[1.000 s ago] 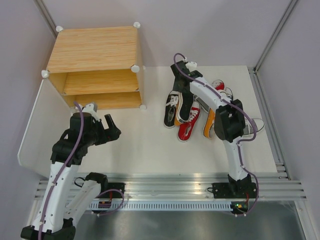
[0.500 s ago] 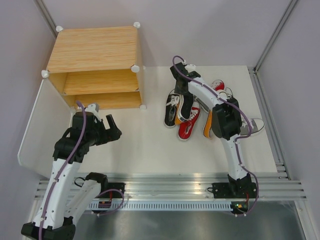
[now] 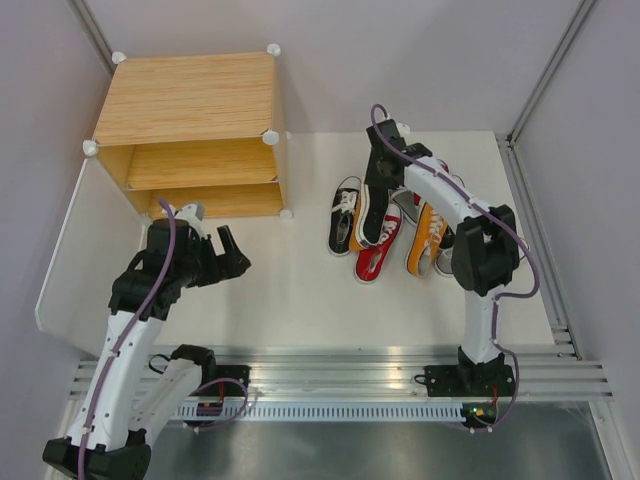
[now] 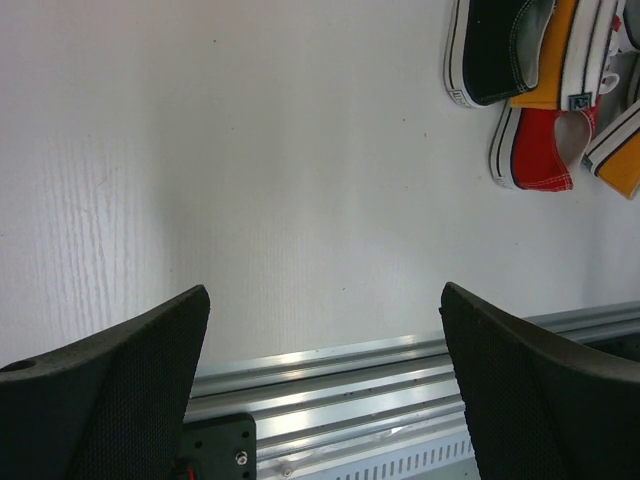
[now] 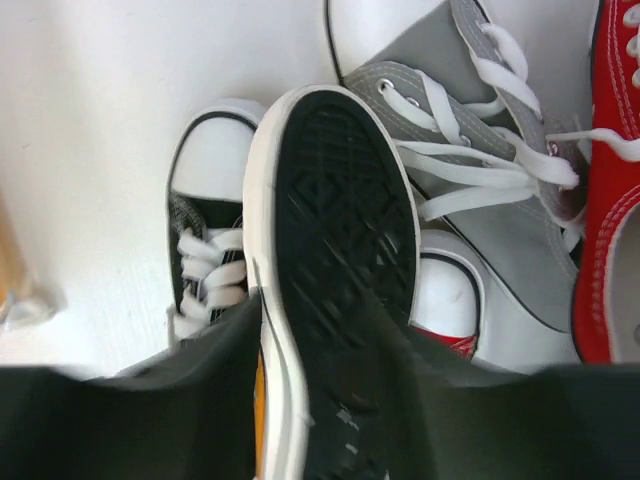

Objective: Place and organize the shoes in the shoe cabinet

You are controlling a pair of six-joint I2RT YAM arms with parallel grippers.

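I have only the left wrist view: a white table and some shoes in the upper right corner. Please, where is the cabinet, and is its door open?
Observer: The light wood-grain cube cabinet stands at the far left of the table, with its white door panel swung open.
Operator: Are shoes already inside it?
Observer: From above, none show on its two levels.
Operator: And what does the right tool do?
Observer: The right tool has an orange canvas sneaker between its fingers, sole toward the wrist camera.
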